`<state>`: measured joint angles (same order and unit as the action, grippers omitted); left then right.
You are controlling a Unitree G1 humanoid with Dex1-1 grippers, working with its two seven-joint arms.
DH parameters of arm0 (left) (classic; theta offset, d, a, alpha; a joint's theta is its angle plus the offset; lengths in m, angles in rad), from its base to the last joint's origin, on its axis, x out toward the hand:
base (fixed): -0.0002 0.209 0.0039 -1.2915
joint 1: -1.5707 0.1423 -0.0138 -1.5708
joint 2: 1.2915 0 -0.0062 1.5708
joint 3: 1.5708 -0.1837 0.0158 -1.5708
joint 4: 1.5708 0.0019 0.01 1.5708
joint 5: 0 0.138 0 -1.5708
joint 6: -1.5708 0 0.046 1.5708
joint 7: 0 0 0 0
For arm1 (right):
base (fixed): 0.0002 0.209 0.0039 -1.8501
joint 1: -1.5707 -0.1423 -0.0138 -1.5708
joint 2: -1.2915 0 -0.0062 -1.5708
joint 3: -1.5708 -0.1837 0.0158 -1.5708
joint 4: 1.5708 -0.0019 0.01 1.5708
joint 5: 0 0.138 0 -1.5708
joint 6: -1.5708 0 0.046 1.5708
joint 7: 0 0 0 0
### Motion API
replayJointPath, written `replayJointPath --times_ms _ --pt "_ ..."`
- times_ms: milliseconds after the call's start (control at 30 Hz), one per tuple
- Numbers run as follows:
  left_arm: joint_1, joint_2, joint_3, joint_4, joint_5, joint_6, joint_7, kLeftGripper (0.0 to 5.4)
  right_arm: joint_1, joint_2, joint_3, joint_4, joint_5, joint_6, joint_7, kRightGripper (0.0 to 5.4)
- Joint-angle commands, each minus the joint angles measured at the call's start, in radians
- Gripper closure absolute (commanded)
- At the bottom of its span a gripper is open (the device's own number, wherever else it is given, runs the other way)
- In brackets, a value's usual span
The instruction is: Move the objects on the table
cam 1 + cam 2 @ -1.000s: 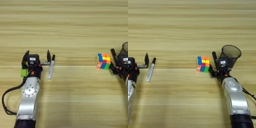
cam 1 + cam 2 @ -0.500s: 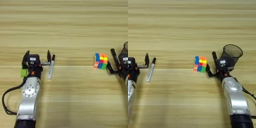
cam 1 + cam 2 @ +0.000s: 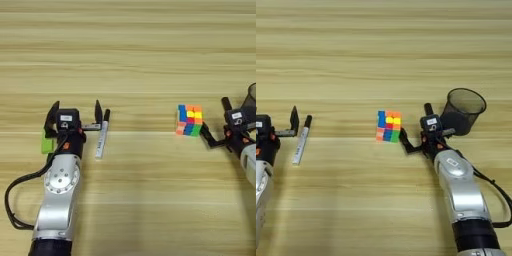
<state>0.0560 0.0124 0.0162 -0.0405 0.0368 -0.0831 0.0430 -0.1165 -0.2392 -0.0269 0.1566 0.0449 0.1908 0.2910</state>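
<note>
Right gripper (image 3: pixel 415 129): fingers spread apart, nothing between them. The lower finger (image 3: pixel 405 141) sits just at the right edge of the puzzle cube (image 3: pixel 388 126); can't tell if it actually touches. The other finger is mostly hidden behind the gripper. Right arm comes in from the lower right.

Cube stands on the table (image 3: pixel 381 60) near centre, scrambled faces (blue, yellow, red, orange, green visible). Black mesh cup (image 3: pixel 463 110) stands upright just right of the gripper, behind its wrist.

Left gripper (image 3: pixel 75 117): fingers wide apart, holding nothing. Its right finger (image 3: pixel 98 112) is just beside the cap end of the white marker (image 3: pixel 102 138) (black cap at the far end, body lying lengthwise, slightly tilted). Contact unclear.

Small bright-green block (image 3: pixel 47 145) lies flat by the left side of the left gripper's body, partly hidden by it. Left arm runs down to the lower left, black cable looping off it.
</note>
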Motion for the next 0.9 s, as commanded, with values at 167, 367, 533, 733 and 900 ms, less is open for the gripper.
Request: replayJointPath --times_ms 167,367,533,733,900 --pt "-0.005 -0.001 -0.005 -0.01 0.008 0.016 0.005 0.0 -0.009 -0.001 0.035 -0.003 0.002 -0.048 0.044 0.03" --pt "-0.007 0.0 -0.006 -0.007 0.008 0.015 0.005 0.0 0.004 0.004 0.062 -0.021 -0.002 -0.105 0.07 0.03" --pt "-0.007 0.001 -0.007 -0.005 0.009 0.017 0.004 0.0 0.015 0.007 0.081 -0.038 0.002 -0.131 0.089 0.03" --pt "-0.007 0.002 -0.007 -0.002 0.011 0.023 0.005 0.0 0.019 0.008 0.076 -0.044 0.001 -0.143 0.081 0.03" --pt "-0.005 0.007 -0.014 0.009 0.028 0.044 0.008 0.0 0.01 0.008 0.033 -0.037 0.01 -0.153 0.042 0.03"
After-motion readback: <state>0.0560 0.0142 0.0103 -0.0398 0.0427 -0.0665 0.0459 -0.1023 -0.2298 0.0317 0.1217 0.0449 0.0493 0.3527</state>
